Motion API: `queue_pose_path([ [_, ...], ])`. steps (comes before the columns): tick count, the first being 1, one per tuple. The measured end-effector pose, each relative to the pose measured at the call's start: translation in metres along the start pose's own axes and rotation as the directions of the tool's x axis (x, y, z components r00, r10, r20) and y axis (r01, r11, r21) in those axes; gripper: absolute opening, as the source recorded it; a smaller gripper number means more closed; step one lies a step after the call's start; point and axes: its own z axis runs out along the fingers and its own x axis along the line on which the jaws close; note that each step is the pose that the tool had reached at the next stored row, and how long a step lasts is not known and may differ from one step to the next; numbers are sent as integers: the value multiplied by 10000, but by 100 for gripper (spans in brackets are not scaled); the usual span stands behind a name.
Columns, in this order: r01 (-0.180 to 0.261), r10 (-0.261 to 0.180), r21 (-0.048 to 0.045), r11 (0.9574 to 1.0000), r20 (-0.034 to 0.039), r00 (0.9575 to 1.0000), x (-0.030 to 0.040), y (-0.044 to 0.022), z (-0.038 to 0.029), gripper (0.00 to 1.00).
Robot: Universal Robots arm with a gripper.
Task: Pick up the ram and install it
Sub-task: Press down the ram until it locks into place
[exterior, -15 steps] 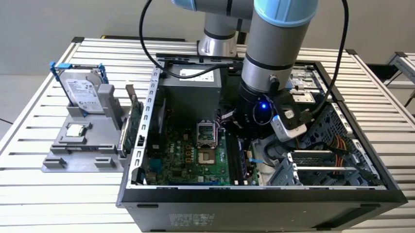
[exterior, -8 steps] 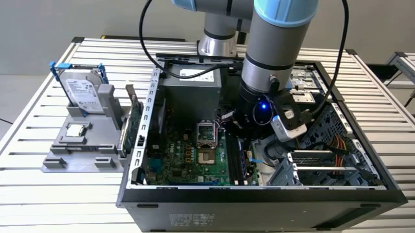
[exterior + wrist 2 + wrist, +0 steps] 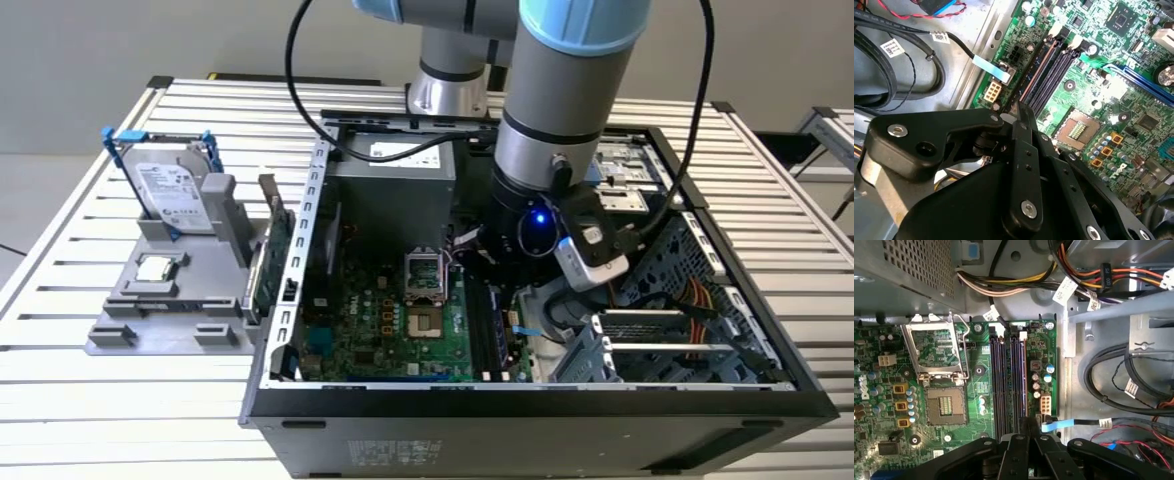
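Inside the open case (image 3: 287, 330), the gripper (image 3: 1019, 112) presses its jaws closed on the ram (image 3: 1015, 106), held edge-down just above the board's (image 3: 979, 390) slots (image 3: 1009, 385).

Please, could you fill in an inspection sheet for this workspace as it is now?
Surface: slatted metal table carrying an open computer case.
Job's things: ram on edge at the outermost memory slot.
Clutter: hard drive and green card on a grey holder.
Gripper: gripper shut on the ram, inside the case.
Cables: black cables and blue flat cable beside the board.
Surroundings: another table at the exterior view's right.
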Motion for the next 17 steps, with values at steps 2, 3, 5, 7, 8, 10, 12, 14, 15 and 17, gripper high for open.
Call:
queue_pose_path([
  [2,356,-356,-9,9994,35,9994,0,1,0,0],
  [3,546,-546,-15,9985,53,9985,0,1,0,0],
  [5,898,-897,-23,9960,87,9959,0,1,0,0],
  [7,1264,-1263,-30,9920,123,9919,0,1,0,0],
  [8,1436,-1435,-32,9896,139,9895,0,1,1,0],
  [10,1789,-1788,-36,9839,173,9837,0,1,1,0],
  [12,2151,-2150,-42,9766,210,9764,0,1,4,0],
  [14,2508,-2506,-47,9680,246,9678,0,2,9,0],
  [15,2677,-2675,-48,9635,263,9632,0,2,11,0],
  [17,2990,-2987,-48,9543,294,9539,1,2,16,0],
])
